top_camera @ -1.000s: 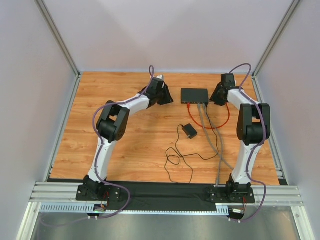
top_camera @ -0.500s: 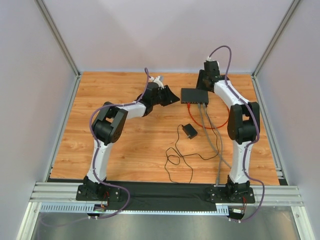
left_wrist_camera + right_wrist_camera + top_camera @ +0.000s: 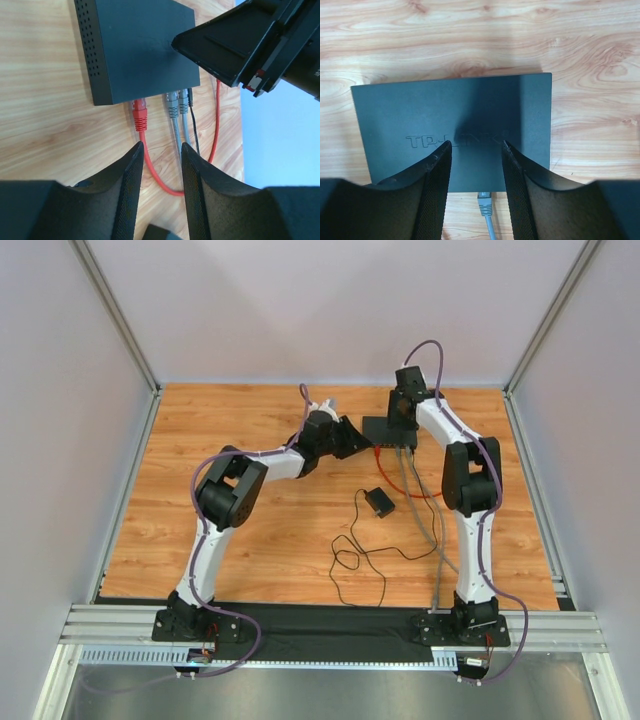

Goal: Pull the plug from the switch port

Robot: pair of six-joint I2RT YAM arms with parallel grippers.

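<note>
The flat black switch (image 3: 378, 428) (image 3: 140, 45) (image 3: 450, 115) lies at the back middle of the wooden table. In its front row of ports sit a red plug (image 3: 140, 112), two grey plugs (image 3: 172, 105) and a thin black cord (image 3: 191, 100). My left gripper (image 3: 355, 440) (image 3: 161, 147) is open and low near the switch's front left corner. The red cable (image 3: 150, 160) runs on the table below its gap, a short way short of the red plug. My right gripper (image 3: 403, 415) (image 3: 475, 145) hovers open over the switch's top, holding nothing; one grey plug (image 3: 485, 200) shows beneath it.
A small black square adapter (image 3: 379, 502) with a looping thin black cord (image 3: 350, 555) lies in front of the switch. Grey cables (image 3: 425, 510) run toward the right arm's base. A red cable loop (image 3: 440, 492) curves right of them. Walls (image 3: 100, 360) enclose the table.
The right arm swung from the switch's right side to over its top. The left gripper slid right toward the switch's front. Both jaws opened wider.
</note>
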